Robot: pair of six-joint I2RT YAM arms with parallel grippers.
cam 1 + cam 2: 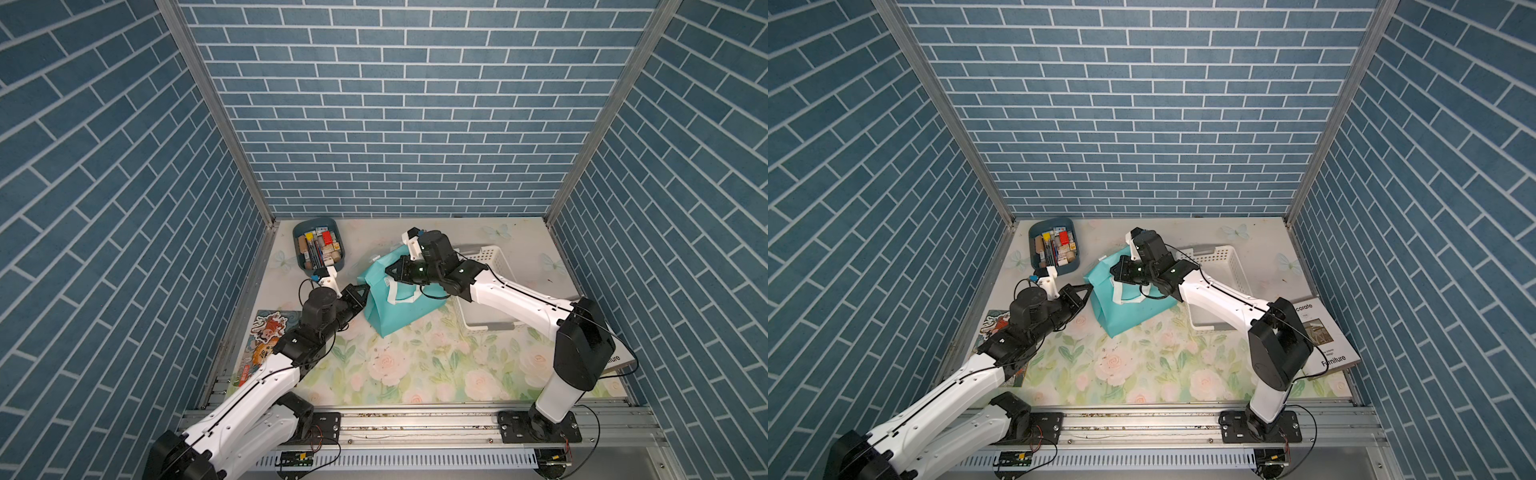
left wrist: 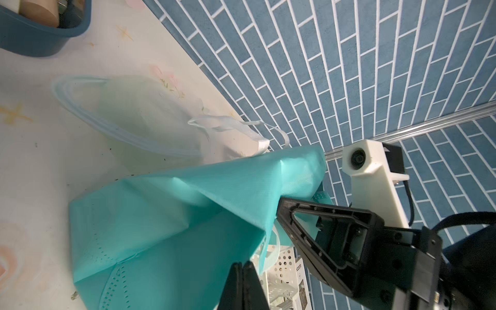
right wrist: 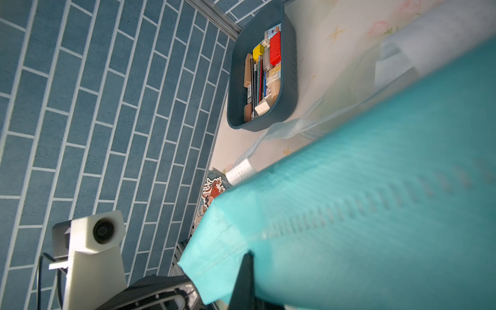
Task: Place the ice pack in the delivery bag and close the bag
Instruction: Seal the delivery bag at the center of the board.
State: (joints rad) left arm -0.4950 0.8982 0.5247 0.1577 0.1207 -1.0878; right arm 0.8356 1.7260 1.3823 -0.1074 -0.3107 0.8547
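Note:
The teal delivery bag point(image 1: 399, 318) point(image 1: 1127, 318) stands mid-table, its white handle hanging down its side. My right gripper point(image 1: 388, 270) point(image 3: 248, 256) is shut on the bag's top rim and holds it up. Teal fabric lies on both sides of its finger. My left gripper point(image 1: 367, 287) point(image 2: 243, 264) is shut, with its tips against the bag's left edge point(image 2: 161, 214). I see no fabric between its fingers. The ice pack point(image 2: 139, 118) point(image 3: 346, 94), a clear flat pouch, lies on the table behind the bag, apart from both grippers.
A dark-blue bin point(image 1: 318, 249) of several small items sits at the back left. Under my right arm stands a white perforated basket point(image 1: 492, 257). A book point(image 1: 1325, 332) lies front right and an illustrated card point(image 1: 266, 332) at the left edge. Brick walls close three sides.

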